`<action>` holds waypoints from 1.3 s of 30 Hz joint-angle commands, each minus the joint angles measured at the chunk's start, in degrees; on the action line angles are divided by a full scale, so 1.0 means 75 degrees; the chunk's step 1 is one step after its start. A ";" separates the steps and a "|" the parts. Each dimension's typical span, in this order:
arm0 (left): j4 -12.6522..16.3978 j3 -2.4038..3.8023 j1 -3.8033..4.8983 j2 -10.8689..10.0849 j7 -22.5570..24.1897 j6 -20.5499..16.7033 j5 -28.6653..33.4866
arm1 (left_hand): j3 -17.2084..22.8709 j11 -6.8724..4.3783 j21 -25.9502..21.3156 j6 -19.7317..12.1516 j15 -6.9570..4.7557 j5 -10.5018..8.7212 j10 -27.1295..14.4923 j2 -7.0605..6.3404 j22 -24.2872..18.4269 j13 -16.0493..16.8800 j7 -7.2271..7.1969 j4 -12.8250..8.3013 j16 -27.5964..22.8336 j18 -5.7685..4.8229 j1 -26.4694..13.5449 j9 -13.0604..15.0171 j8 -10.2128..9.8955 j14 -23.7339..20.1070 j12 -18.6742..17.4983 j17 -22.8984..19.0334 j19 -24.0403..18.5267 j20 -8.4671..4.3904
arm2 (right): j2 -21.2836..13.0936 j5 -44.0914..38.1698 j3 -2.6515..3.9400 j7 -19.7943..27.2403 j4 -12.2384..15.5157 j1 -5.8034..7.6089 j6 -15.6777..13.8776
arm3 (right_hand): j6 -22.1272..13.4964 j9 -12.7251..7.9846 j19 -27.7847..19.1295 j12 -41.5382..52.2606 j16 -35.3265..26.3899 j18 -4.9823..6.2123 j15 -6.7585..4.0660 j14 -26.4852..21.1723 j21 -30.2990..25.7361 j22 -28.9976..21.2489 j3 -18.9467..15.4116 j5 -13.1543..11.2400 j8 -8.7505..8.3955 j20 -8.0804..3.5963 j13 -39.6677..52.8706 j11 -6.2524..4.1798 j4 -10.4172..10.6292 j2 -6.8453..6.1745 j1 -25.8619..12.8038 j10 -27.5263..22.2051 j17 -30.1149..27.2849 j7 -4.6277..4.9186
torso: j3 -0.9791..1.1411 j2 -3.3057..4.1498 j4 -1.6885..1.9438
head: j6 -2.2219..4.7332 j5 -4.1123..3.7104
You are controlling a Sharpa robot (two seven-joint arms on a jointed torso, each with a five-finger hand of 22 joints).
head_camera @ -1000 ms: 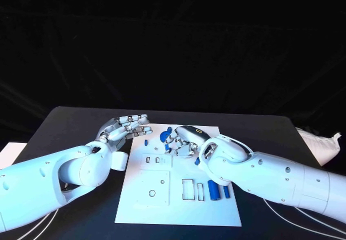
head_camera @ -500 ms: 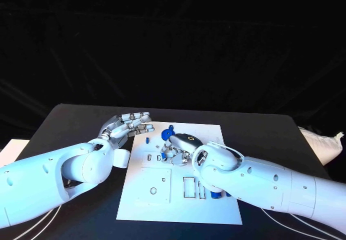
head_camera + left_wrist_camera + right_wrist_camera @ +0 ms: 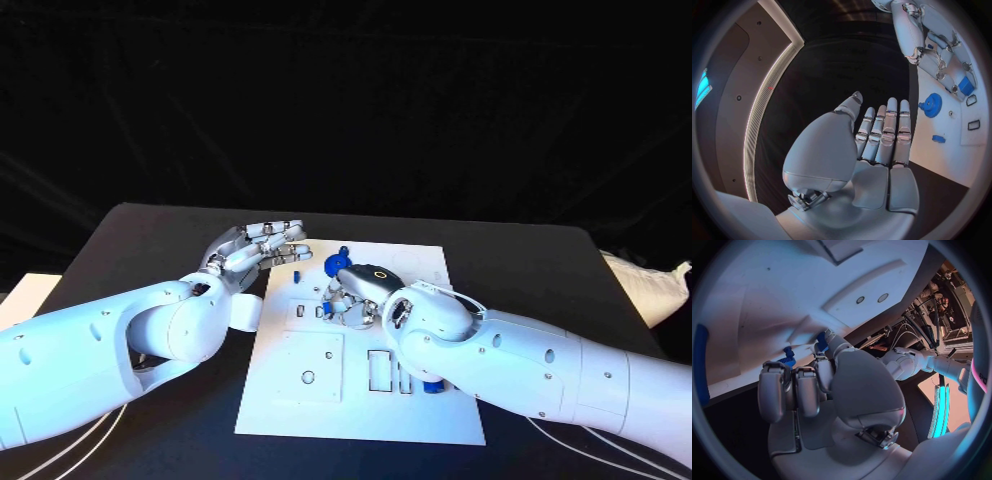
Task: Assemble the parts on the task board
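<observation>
The silver right hand (image 3: 361,292) covers part of the white rectangular task board (image 3: 418,262); whatever small blue piece its curled fingers (image 3: 795,390) touch stays unclear.

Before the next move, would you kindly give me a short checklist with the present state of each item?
1. Left hand free, fingers apart at the board's edge: ok.
2. Right hand down over the board: ok.
3. Small blue part at the right fingertips: ok.
4. Firm hold on that part: cannot tell.
5. Blue gear lying clear of both hands: ok.
6. Slot beneath the right hand free: cannot tell.
</observation>
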 commanded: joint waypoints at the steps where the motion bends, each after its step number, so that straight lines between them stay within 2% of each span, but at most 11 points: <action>1: 0.0021 0.0006 0.0004 0.0016 0.0071 0.0158 0.0019 | 0.0002 0.0012 0.0031 -0.0057 0.0004 -0.0029 -0.0046 0.0050 -0.0011 -0.0005 0.0131 -0.0026 -0.0027 0.0095 0.0009 -0.0004 -0.0035 0.0069 -0.0035 0.0005 0.0057 0.0013 | -0.0015 -0.0226 -0.0045 -0.0308 -0.0033 -0.0056 0.0470 | 0.0126 0.0123 -0.0027 -0.0049 -0.0045 -0.0135 -0.0018 0.0570 -0.0019 -0.0014 0.0028 0.0006 0.0033 -0.0030 -0.0880 -0.0008 -0.0008 -0.0030 -0.0077 -0.0046 0.0909 -0.0091 | -0.0002 -0.0001 0.0001 | -0.0025 -0.0001; 17: 0.0019 0.0006 0.0004 0.0016 0.0052 0.0167 0.0019 | 0.0002 0.0012 0.0031 -0.0057 0.0004 -0.0029 -0.0046 0.0050 -0.0011 -0.0005 0.0131 -0.0026 -0.0027 0.0095 0.0009 -0.0004 -0.0035 0.0069 -0.0035 0.0005 0.0057 0.0013 | -0.0074 -0.0394 -0.0048 -0.0635 0.0017 -0.0067 0.0605 | -0.0034 0.0082 -0.0045 -0.0340 -0.0088 -0.0128 0.0033 0.0558 -0.0050 -0.0058 0.0001 0.0053 -0.0087 0.0011 -0.1048 0.0055 0.0024 -0.0252 -0.0289 -0.0181 0.0852 -0.0011 | -0.0001 0.0001 0.0000 | -0.0070 -0.0010; 25: 0.0012 0.0005 0.0003 0.0023 0.0044 0.0174 0.0019 | 0.0011 0.0013 0.0030 -0.0056 0.0004 -0.0029 -0.0046 0.0055 -0.0015 -0.0005 0.0133 -0.0037 -0.0037 0.0095 0.0001 -0.0004 -0.0039 0.0075 -0.0041 0.0005 0.0060 0.0013 | -0.0073 -0.0395 -0.0048 -0.0653 0.0012 -0.0069 0.0589 | -0.0323 0.0003 -0.0060 -0.0820 -0.0133 -0.0124 0.0109 0.0544 -0.0076 -0.0091 -0.0091 0.0102 -0.0271 0.0070 -0.1344 0.0153 0.0126 -0.0488 -0.0547 -0.0407 0.0791 0.0110 | -0.0005 0.0001 -0.0005 | -0.0068 -0.0028; 31: 0.0006 0.0005 0.0003 0.0027 0.0029 0.0177 0.0019 | 0.0011 0.0013 0.0030 -0.0056 0.0004 -0.0029 -0.0046 0.0055 -0.0015 -0.0005 0.0133 -0.0037 -0.0037 0.0095 0.0001 -0.0004 -0.0039 0.0075 -0.0041 0.0005 0.0060 0.0013 | -0.0069 -0.0366 -0.0050 -0.0635 0.0003 -0.0070 0.0316 | -0.0783 -0.0138 -0.0087 -0.1213 -0.0170 -0.0115 0.0208 0.0531 -0.0109 -0.0135 -0.0313 0.0056 -0.0321 0.0166 -0.1616 0.0265 0.0298 -0.0724 -0.0818 -0.0604 0.0750 0.0221 | -0.0006 -0.0001 0.0004 | -0.0059 -0.0038; 39: 0.0000 0.0005 0.0003 0.0033 0.0014 0.0194 0.0019 | 0.0011 0.0013 0.0030 -0.0056 0.0004 -0.0029 -0.0046 0.0055 -0.0015 -0.0005 0.0133 -0.0037 -0.0037 0.0095 0.0001 -0.0004 -0.0039 0.0075 -0.0041 0.0005 0.0060 0.0013 | -0.0085 -0.0308 -0.0051 -0.0503 0.0062 -0.0085 -0.0326 | -0.0905 -0.0189 -0.0096 -0.1212 -0.0185 -0.0109 0.0238 0.0528 -0.0123 -0.0151 -0.0563 -0.0009 -0.0296 0.0207 -0.1642 0.0294 0.0504 -0.0830 -0.0977 -0.0611 0.0742 0.0244 | -0.0007 -0.0003 0.0004 | -0.0052 -0.0045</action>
